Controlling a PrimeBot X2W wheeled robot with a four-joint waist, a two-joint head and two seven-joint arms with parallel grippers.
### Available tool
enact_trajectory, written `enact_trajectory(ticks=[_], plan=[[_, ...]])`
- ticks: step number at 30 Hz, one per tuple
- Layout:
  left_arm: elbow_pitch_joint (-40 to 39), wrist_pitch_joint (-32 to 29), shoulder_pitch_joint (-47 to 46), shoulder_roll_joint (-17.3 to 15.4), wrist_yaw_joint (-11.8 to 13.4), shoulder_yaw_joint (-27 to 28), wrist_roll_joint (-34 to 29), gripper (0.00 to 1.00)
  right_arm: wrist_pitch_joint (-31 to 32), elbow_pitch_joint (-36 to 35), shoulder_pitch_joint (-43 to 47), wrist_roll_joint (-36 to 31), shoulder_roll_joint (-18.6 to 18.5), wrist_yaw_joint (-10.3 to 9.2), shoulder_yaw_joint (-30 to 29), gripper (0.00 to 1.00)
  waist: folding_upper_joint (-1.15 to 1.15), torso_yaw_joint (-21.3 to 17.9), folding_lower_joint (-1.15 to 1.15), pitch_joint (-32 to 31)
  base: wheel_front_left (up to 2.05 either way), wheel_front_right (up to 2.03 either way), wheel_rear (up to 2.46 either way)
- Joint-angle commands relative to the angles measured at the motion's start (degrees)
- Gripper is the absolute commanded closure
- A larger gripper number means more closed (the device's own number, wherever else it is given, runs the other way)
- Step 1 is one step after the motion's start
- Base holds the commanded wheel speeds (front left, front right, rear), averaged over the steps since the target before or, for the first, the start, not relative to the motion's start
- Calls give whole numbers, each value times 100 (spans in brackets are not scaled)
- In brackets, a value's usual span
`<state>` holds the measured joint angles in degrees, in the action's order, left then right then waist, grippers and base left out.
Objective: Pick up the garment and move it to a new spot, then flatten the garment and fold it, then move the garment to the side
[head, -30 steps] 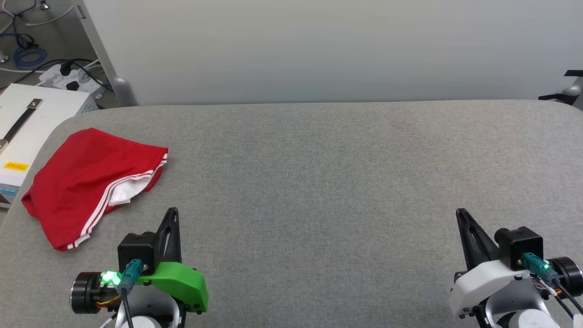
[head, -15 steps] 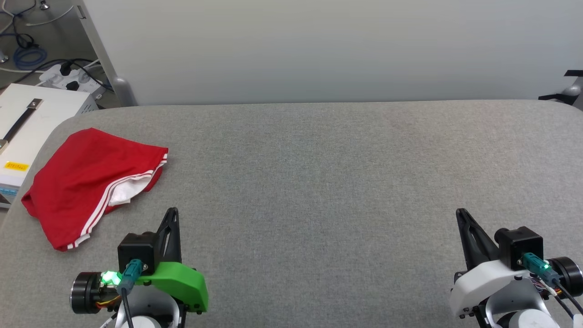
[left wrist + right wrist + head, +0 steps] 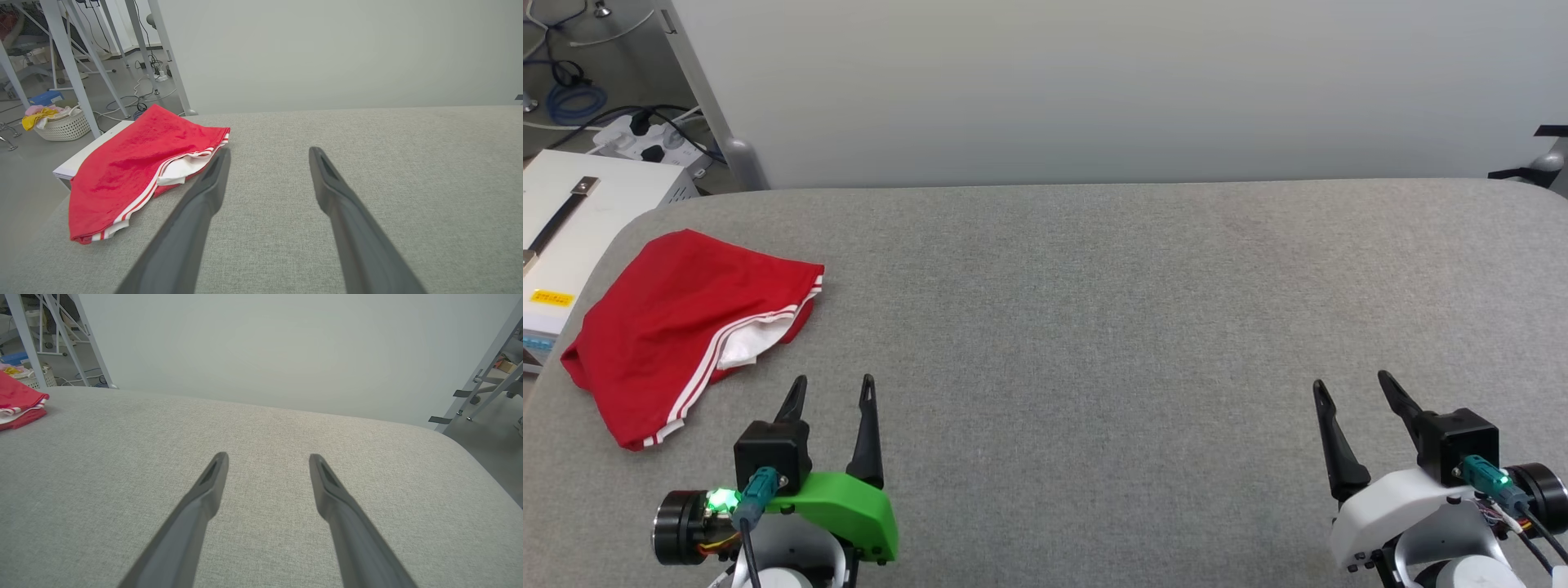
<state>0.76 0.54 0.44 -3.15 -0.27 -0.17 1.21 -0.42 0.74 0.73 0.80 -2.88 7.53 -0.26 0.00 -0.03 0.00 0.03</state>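
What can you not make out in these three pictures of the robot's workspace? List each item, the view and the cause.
- Red garment, head view: it is folded over itself, so most of its surface is hidden.
- The same garment, right wrist view: cut off by the left edge.
- Yellow label on the white box, head view: the print is too small to read, and the left edge cuts off the box.
- Contents of the basket, left wrist view: too small and far away.
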Motion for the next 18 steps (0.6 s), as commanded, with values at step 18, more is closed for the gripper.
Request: enact_trajectory(ticks=[18], plan=[[131,258,21,7,-77,-49,279,0,-274,29,1,261,0,-1,-34,0,0,-7,0,6,0,0,0]])
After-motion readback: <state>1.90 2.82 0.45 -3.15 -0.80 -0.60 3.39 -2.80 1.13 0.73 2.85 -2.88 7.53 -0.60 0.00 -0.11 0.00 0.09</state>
